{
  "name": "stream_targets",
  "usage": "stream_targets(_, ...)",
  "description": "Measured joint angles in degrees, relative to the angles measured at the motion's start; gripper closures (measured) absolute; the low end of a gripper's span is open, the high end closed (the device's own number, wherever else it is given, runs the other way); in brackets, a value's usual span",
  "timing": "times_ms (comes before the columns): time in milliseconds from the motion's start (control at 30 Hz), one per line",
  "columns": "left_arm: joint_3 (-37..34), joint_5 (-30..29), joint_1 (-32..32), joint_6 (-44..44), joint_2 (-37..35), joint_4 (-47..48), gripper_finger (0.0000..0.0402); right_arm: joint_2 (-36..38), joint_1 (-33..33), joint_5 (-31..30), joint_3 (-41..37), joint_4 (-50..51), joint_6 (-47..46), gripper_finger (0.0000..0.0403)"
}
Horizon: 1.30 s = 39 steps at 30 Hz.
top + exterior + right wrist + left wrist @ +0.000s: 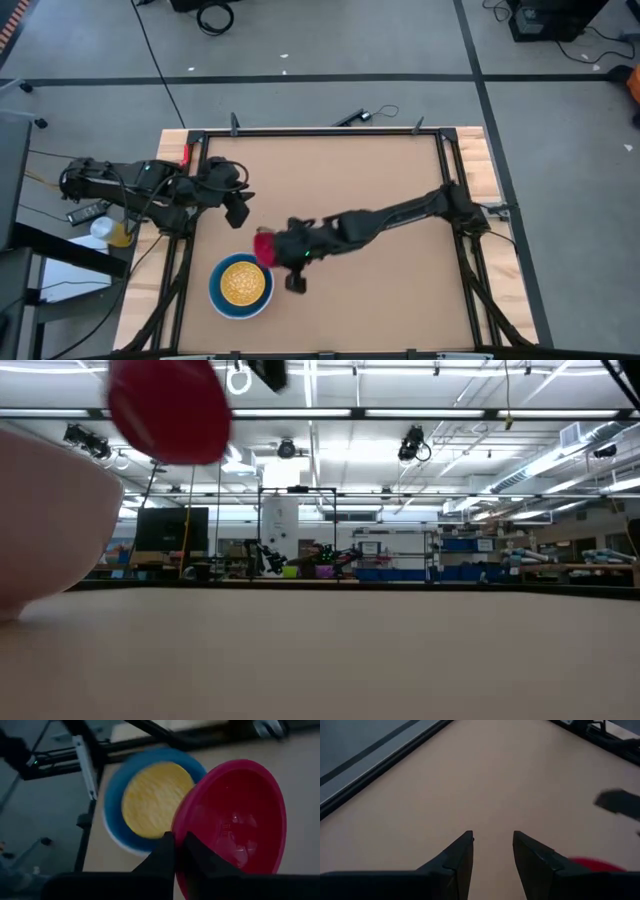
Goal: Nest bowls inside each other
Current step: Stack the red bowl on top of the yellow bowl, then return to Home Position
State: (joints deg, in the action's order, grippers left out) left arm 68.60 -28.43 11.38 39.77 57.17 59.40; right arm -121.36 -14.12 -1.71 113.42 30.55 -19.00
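A magenta-red bowl hangs in the air beside a stack of bowls, with my right gripper shut on it. The high view shows this bowl just beyond the stack's far edge. In the stack, a gold-yellow bowl sits inside a blue bowl with a white outside, resting on the table near the front left. My left gripper is open over bare table at the far left, with nothing between its fingers. My right gripper pinches the magenta-red bowl's rim, one finger inside the bowl and the other outside. The fingers come slanting down from the table's right side. The bowl is tilted and lifted clear above the table.
Dark frame rails run along the table's left and right edges. Open tabletop lies in the middle and right. A yellow cup and cables sit off the table at the left.
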Motion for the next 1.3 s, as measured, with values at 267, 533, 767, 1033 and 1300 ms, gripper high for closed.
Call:
stream_targets(267,0.0,0.27,2.55,-0.4,-1.53,2.43,0.026,-13.1,-1.77,-0.03,17.93,0.84,9.61,0.0382)
stream_targets(533,0.0,1.15,4.66,0.44,-2.16,5.88,0.026,-20.23,-2.1,2.44,21.33,0.58,9.85,0.0382)
stream_targets(767,0.0,1.58,6.58,2.0,-2.23,7.66,0.026,-20.6,-3.49,0.14,21.3,1.46,11.24,0.0363)
stream_targets(1033,0.0,1.55,6.69,3.15,-2.21,8.07,0.026,-20.42,-3.5,3.68,21.54,-1.25,10.26,0.0245)
stream_targets(1300,0.0,1.28,7.09,5.21,-2.16,7.43,0.026,-18.36,-2.27,0.07,21.54,3.47,-0.81,0.02)
